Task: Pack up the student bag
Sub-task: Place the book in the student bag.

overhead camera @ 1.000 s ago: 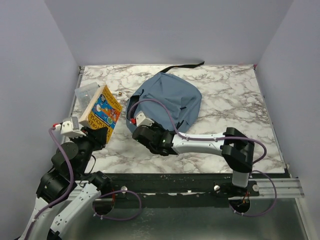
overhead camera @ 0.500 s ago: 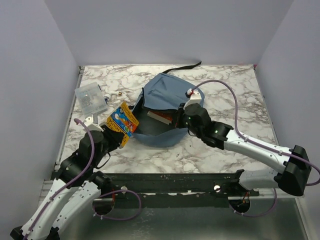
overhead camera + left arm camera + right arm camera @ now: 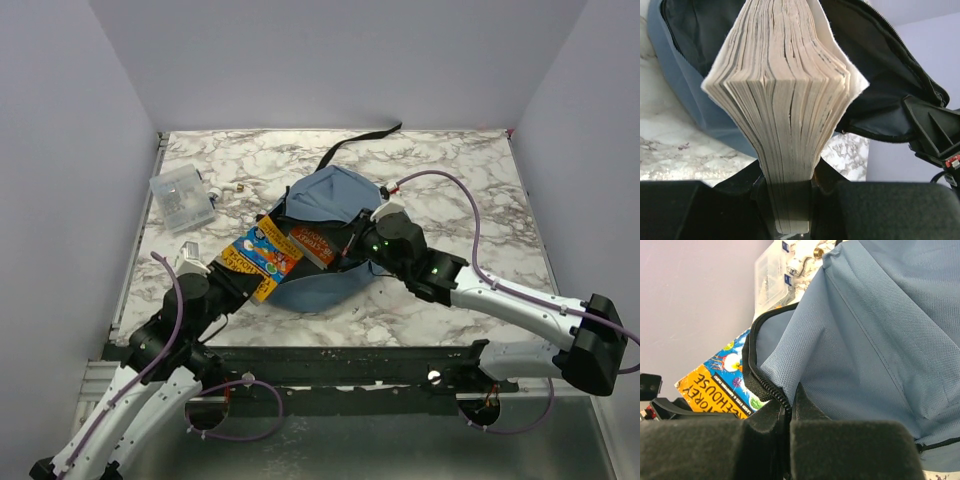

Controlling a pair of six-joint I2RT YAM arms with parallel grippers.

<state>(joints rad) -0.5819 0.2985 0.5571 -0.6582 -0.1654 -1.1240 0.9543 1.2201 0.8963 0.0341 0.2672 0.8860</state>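
Nearest, the left gripper (image 3: 224, 271) clamps a thick orange-covered paperback book (image 3: 262, 255), its far end at the mouth of the soft dusty-blue fabric backpack (image 3: 335, 195) mid-table; the right gripper (image 3: 360, 238) pinches its black zipper edge (image 3: 767, 390), holding it open. Packing looks partway: a clear plastic box (image 3: 181, 196) lies unpacked beyond

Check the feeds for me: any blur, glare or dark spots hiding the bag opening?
Top external: evenly lit, sharp, no glare on the student bag or book. Left wrist: the book's pages fill the frame in focus; the bag's interior behind reads nearly black. Right wrist: fabric weave is crisp, but the right gripper's fingers are a soft dark mass.
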